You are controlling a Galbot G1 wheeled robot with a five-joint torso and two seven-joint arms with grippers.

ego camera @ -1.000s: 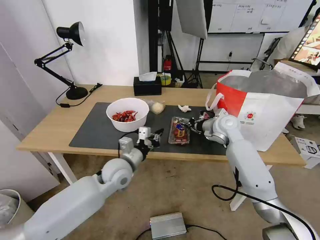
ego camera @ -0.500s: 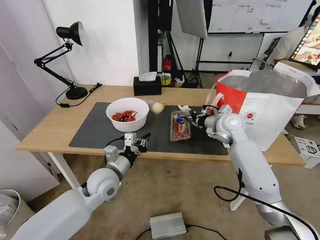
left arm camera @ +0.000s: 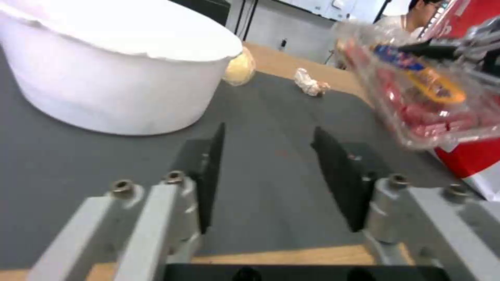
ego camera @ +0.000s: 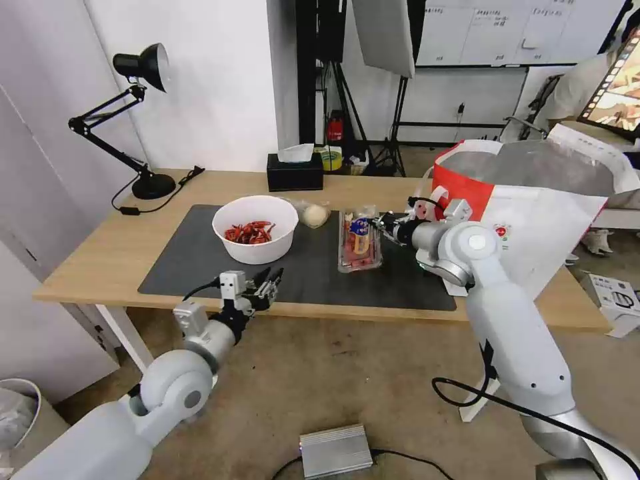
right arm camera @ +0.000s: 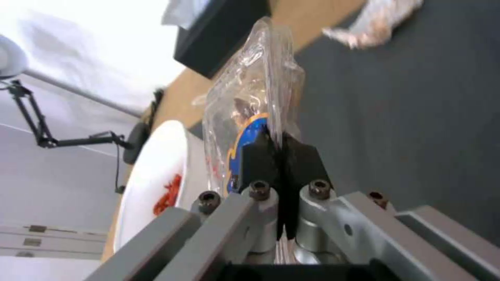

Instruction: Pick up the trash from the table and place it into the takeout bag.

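My right end effector [ego camera: 381, 225]: clamped tight on the rim of the clear box [ego camera: 359, 241]. In my right wrist view the black pads [right arm camera: 260, 156] are pressed together on the thin plastic.
The clear box: up off the dark mat [ego camera: 200, 263], tipped, with its long side pointing from me toward the far edge of the table [ego camera: 100, 257]. It hangs just beside the takeout bag [ego camera: 533, 220], on the bowl's side of it.
The way to go: the bag's open top is higher than the box and on the far side of my right end effector from the bowl. I think the box must go up and over the red wall. My right arm is the nearer arm to the bag.
My left end effector [ego camera: 267, 285]: fingers apart, holding nothing, at the near edge of the table, well away from the bag.
The bowl [ego camera: 255, 228], the bun in its bag [ego camera: 314, 215], the tissue [left arm camera: 310, 82]: on the mat, the first two farther from the bag than the box.
What changed: a second ago the box lay flat on the mat; now it is lifted but hardly any closer to the bag. My left arm has pulled back toward me.
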